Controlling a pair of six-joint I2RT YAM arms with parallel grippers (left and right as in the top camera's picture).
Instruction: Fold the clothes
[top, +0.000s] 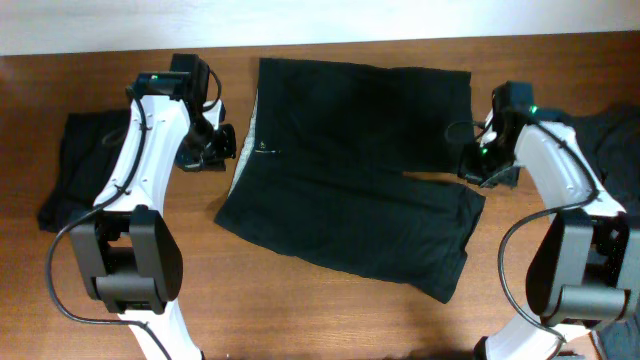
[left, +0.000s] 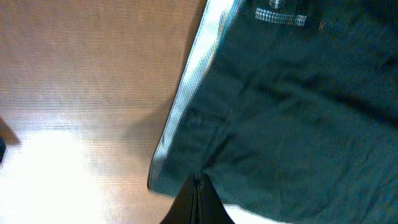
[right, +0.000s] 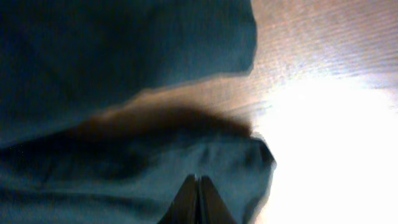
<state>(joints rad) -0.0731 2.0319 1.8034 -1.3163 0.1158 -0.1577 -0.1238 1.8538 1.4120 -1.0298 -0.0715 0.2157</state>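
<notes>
Wide black shorts (top: 350, 170) lie spread across the middle of the table, with the pale waistband strip (top: 248, 140) toward the left. My left gripper (top: 207, 150) is at the waistband's lower corner. In the left wrist view its fingers (left: 198, 180) are shut, empty, above the shorts (left: 298, 112) just beside the pale strip (left: 186, 99), and creases run toward the tips. My right gripper (top: 476, 166) is at the leg hems. In the right wrist view it (right: 198, 179) is shut, empty, above the corner of one leg (right: 155, 168), which casts a shadow on the wood.
A second dark garment (top: 75, 165) lies bunched at the far left, behind the left arm. Another dark piece (top: 612, 130) lies at the far right edge. Bare wooden table (top: 330, 310) lies in front of the shorts.
</notes>
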